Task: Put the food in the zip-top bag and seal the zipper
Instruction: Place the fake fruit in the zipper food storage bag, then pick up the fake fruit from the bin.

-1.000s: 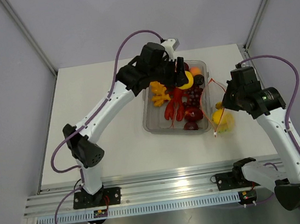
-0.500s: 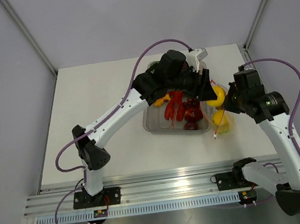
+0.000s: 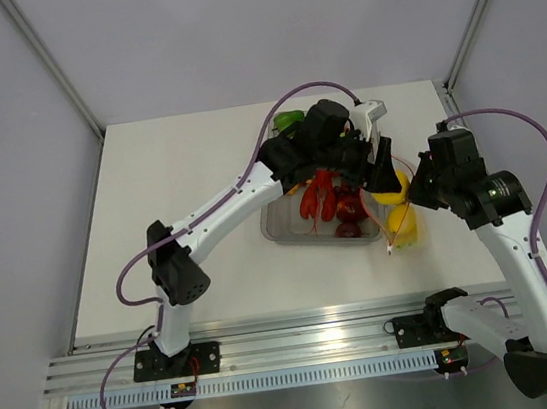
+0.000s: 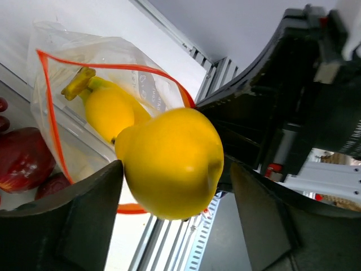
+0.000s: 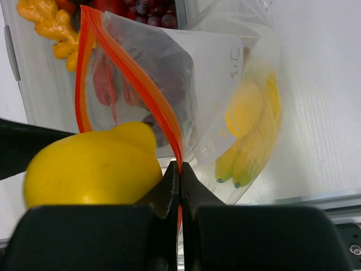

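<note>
Left gripper [image 4: 176, 175] releases a smooth, glossy yellow fruit [image 4: 166, 152]; right gripper [image 5: 179, 179] pinches the floppy clear bag [image 5: 225, 62] by its thin orange zipper [image 5: 138, 82].

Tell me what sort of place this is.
Likely a robotics lab test cell: a white table boxed in by plain grey panel walls, robot arms bolted to a slotted aluminium rail, and glossy toy food in a clear rigid tray.
</note>
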`<state>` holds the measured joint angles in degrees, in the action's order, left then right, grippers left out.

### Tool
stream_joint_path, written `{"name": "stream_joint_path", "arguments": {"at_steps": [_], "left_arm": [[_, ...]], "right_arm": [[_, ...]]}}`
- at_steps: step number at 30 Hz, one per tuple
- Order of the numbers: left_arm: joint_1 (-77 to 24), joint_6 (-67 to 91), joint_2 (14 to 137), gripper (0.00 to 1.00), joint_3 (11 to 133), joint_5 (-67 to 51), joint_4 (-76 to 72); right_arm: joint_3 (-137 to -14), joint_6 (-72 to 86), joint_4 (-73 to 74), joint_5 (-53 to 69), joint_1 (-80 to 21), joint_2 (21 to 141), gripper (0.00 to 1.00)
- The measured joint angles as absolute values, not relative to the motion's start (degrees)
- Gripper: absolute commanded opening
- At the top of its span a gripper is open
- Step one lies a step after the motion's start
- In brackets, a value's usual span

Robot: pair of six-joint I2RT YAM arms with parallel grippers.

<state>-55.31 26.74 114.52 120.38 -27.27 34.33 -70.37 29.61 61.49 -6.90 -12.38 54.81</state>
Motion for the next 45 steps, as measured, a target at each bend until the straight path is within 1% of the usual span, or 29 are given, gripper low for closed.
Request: {"name": "stream_joint_path", "arguments": {"at_steps": [1, 4, 7, 8, 10, 11, 13, 14, 15, 17, 18, 21, 24, 30, 33, 36, 37, 38, 40, 41, 42, 43, 44, 45], "left_arm": [[-55.4, 26.7, 114.9, 0.85, 120.4, -27.3, 34.4], [-55.5, 26.3, 116.6, 0.85, 122.4, -27.3, 36.3], [-55.6, 25.8, 116.7, 0.82, 123.5, -27.2, 38.0], [-55.6, 25.6, 116.7, 0.76, 123.8, -27.2, 38.0], [-55.4, 25.4, 116.1, 0.71, 123.8, -27.2, 38.0], [-55.3, 25.2, 115.7, 0.66, 123.7, -27.2, 38.1], [-55.0, 25.0, 114.2, 0.61, 122.8, -27.2, 37.8], [-54.8, 25.0, 113.1, 0.56, 121.8, -27.1, 37.8], [-54.5, 25.0, 111.8, 0.56, 120.5, -27.0, 37.5], [-53.8, 24.9, 109.1, 0.56, 117.8, -26.9, 37.3], [-53.5, 24.9, 108.1, 0.58, 116.7, -26.6, 37.1], [-52.4, 24.8, 104.7, 0.78, 111.9, -24.9, 36.2], [-51.7, 25.3, 103.9, 0.8, 109.2, -22.9, 36.3], [-51.7, 27.4, 105.9, 0.75, 105.9, -23.2, 35.8], [-52.1, 28.4, 108.3, 0.68, 105.9, -24.0, 35.0], [-52.7, 29.1, 111.0, 0.54, 105.9, -24.6, 34.5], [-52.9, 29.1, 111.9, 0.49, 105.9, -24.8, 34.5], [-53.0, 29.2, 112.7, 0.37, 105.9, -25.0, 34.4], [-53.2, 29.3, 113.9, 0.24, 106.0, -25.1, 34.5], [-53.3, 29.3, 114.4, 0.14, 106.0, -25.2, 34.5], [-53.3, 29.1, 114.7, 0.07, 106.1, -25.2, 34.5], [-53.3, 29.0, 114.8, 0.03, 106.2, -25.2, 34.6], [-53.3, 28.8, 115.0, 0.0, 106.6, -25.1, 34.7], [-53.3, 28.6, 115.2, 0.0, 107.2, -25.1, 34.8]], "right_arm": [[-70.4, 29.6, 61.4, -6.7, -12.4, 54.8, 0.0], [-70.4, 29.6, 61.3, -6.6, -12.4, 54.7, 0.0], [-70.4, 29.6, 61.2, -6.5, -12.4, 54.4, 0.0], [-70.4, 29.6, 61.2, -6.5, -12.4, 54.3, 0.0], [-70.4, 29.6, 61.1, -6.6, -12.4, 54.2, 0.0], [-70.4, 29.6, 61.1, -6.6, -12.4, 54.2, 0.0], [-70.4, 29.6, 61.1, -6.6, -12.4, 54.2, 0.0], [-70.4, 29.6, 61.1, -6.6, -12.4, 54.2, 0.0], [-70.4, 29.6, 61.1, -6.6, -12.4, 54.1, 0.0], [-70.4, 29.6, 61.1, -6.6, -12.4, 54.1, 0.0], [-70.4, 29.6, 61.1, -6.6, -12.4, 54.1, 0.0], [-70.4, 29.6, 61.1, -6.6, -12.4, 54.1, 0.0], [-70.4, 29.6, 61.1, -6.6, -12.4, 54.1, 0.0], [-70.4, 29.6, 61.1, -6.6, -12.4, 54.1, 0.01], [-70.4, 29.6, 61.1, -6.6, -12.4, 54.1, 0.01], [-70.4, 29.6, 61.1, -6.7, -12.4, 54.1, 0.02], [-70.4, 29.6, 61.1, -6.8, -12.4, 54.1, 0.08], [-70.4, 29.6, 61.2, -7.0, -12.4, 54.1, 0.13], [-70.4, 29.6, 61.2, -7.1, -12.4, 54.2, 0.23], [-70.4, 29.6, 61.3, -7.2, -12.4, 54.2, 0.25], [-70.4, 29.5, 61.5, -7.4, -12.4, 54.2, 0.24], [-70.4, 29.3, 61.6, -7.6, -12.4, 54.3, 0.19], [-70.4, 29.3, 61.8, -7.9, -12.4, 54.3, 0.08], [-70.4, 29.1, 61.9, -8.0, -12.4, 54.3, 0.03]]}}
